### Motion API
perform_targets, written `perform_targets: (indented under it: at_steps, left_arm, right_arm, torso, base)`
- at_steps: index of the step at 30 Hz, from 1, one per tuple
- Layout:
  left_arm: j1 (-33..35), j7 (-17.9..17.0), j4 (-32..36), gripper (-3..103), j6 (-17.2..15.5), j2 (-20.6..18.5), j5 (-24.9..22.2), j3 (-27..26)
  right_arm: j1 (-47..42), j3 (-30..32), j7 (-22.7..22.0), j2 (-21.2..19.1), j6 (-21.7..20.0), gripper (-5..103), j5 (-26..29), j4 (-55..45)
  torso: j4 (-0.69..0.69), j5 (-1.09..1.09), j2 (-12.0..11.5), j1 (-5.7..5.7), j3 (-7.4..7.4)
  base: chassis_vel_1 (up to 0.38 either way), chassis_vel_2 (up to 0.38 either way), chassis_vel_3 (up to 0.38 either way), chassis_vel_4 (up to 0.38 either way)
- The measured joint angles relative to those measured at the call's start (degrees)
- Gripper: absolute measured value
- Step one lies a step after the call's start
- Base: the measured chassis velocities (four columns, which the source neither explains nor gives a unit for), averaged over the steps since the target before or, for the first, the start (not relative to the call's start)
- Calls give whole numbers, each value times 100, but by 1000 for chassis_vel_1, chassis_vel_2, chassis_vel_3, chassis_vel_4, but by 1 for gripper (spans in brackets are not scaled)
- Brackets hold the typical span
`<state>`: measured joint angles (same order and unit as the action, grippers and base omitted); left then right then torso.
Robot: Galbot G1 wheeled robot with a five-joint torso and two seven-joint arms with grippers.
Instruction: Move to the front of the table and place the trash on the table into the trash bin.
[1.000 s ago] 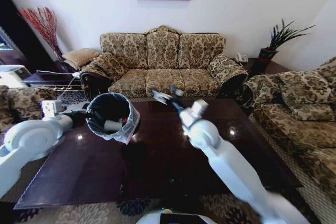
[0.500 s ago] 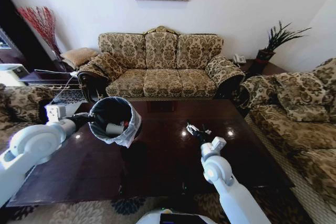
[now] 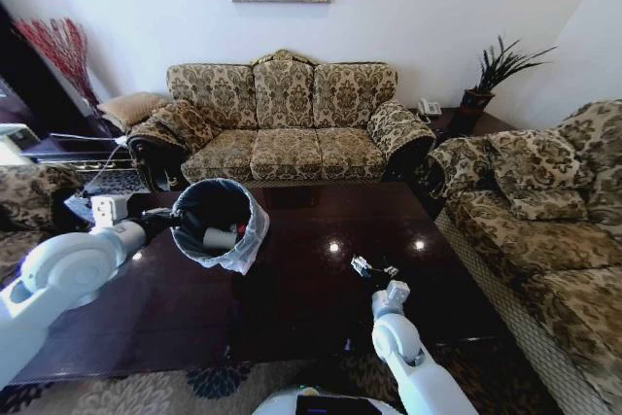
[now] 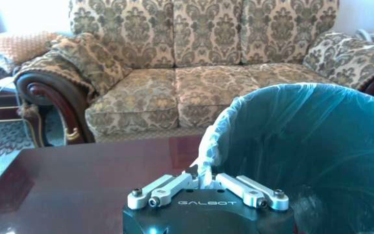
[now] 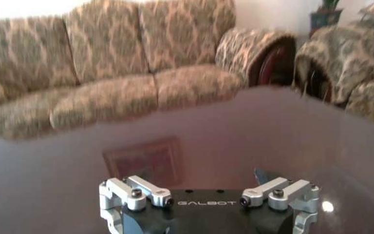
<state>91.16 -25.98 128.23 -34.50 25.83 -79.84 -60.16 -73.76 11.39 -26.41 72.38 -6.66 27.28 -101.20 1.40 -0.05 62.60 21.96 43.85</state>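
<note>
Left of centre in head view: trash bin [image 3: 222,223] tilted, lifted over table [image 3: 292,308], liner rim pinched in left gripper [image 3: 171,220]; left wrist view shows fingers [image 4: 161,187] drawn together on bag edge. Trash [image 3: 220,236] lies inside bin, white cup-like piece and bit of red visible. Lower centre: right gripper [image 3: 370,267] low over table, holding nothing; right wrist view shows fingers [image 5: 130,193] spread apart above glossy dark wood. Sofa [image 3: 282,123] behind table, upper centre.
</note>
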Motion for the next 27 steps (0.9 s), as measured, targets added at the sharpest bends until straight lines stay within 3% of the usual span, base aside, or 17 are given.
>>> perform_targets:
  at_steps: [7, 13, 16, 18, 20, 26, 27]
  left_arm:
    - [25, 21, -14, 1, 1, 45, 20, -11]
    - [19, 24, -54, 1, 2, 46, 28, -9]
    - [9, 23, -73, 1, 9, 42, 32, 0]
    - [1, 23, -87, 1, 12, 29, 32, 1]
    - [1, 24, -88, 1, 13, 27, 32, 1]
    - [2, 23, -105, 1, 43, 44, 40, 23]
    - [2, 23, -105, 1, 43, 44, 40, 23]
  right_arm:
    - [330, -113, 24, 79, 119, 100, -2, 895]
    - [502, -114, 112, 174, 135, 101, 49, 1157]
    - [603, -137, 137, 217, 129, 91, 85, 1275]
    - [662, -170, 138, 225, 48, 75, 232, 1340]
    - [670, -175, 138, 227, 43, 75, 253, 1369]
    - [681, -183, 119, 237, 104, 48, 298, 1473]
    - [681, -183, 119, 237, 104, 48, 298, 1473]
  torso:
    - [-11, 9, 0, 0, 0]
    - [-6, 4, 0, 0, 0]
    - [-5, 3, 0, 0, 0]
    - [-7, 4, 0, 1, 0]
    - [-8, 5, 0, 1, 0]
    - [-7, 5, 0, 0, 0]
    - [-7, 5, 0, 0, 0]
  base:
    - [13, 23, 3, -2]
    - [0, 0, 0, 0]
    - [0, 0, 0, 0]
    - [0, 0, 0, 0]
    - [0, 0, 0, 0]
    - [0, 0, 0, 0]
    - [0, 0, 0, 0]
